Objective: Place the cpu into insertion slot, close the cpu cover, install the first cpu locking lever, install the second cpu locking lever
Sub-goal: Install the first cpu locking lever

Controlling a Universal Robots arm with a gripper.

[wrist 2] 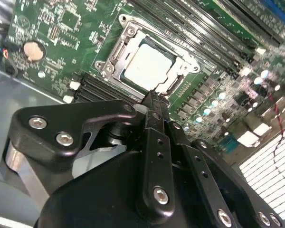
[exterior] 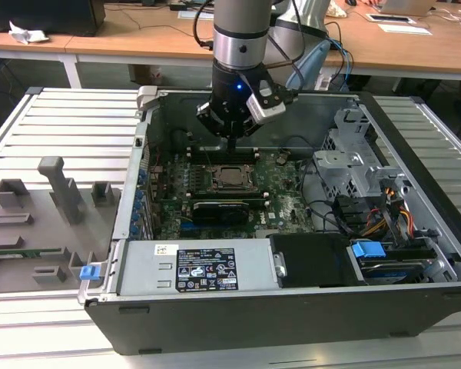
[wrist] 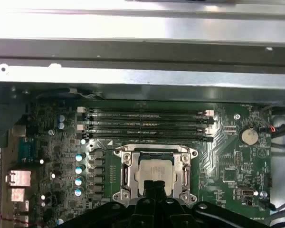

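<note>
**Cpu seated, cover down, fingers shut just off the socket**

Lab space, wooden benches [exterior: 138, 34] at the back. In front of them is a slatted metal desk [exterior: 61, 115] with an open pc case [exterior: 238, 315] lying flat on it. A grey fixture [exterior: 38, 223] with empty holders sits on the desk at the exterior view's left, just beside the case, with a blue clip [exterior: 88, 271] at its near corner.

Inside the case:
- The green board [exterior: 284, 192] is on the floor of the case.
- The psu [exterior: 206, 269] runs along the near wall.
- The drive cage [exterior: 353, 165] is at the exterior view's right.
- A black card [exterior: 219, 207] stands in a long slot, just nearer the camera than the socket.

The cpu [exterior: 232, 177] is in the slot [wrist: 185, 178], lying flat and square to it in both wrist views. The cover [wrist 2: 115, 51] lies flat over it. The silver cpu top [wrist 2: 149, 66] shows through the cover's window, as it does in the first wrist view [wrist: 154, 173].

A thin wire lever [wrist: 104, 150] runs along the socket edge on the ram slot [wrist: 145, 126] side. I can't tell whether it is latched.

The coin cell [wrist: 249, 137] sits well off to one side of the socket.

The arm hangs straight down over the board. The fingers [wrist 2: 153, 114] are pressed together with nothing between them. Their tips are over the socket. I can't tell whether they touch the frame or sit just above it. In the exterior view the fingers [exterior: 232, 140] are above the board, near the cpu.
</note>
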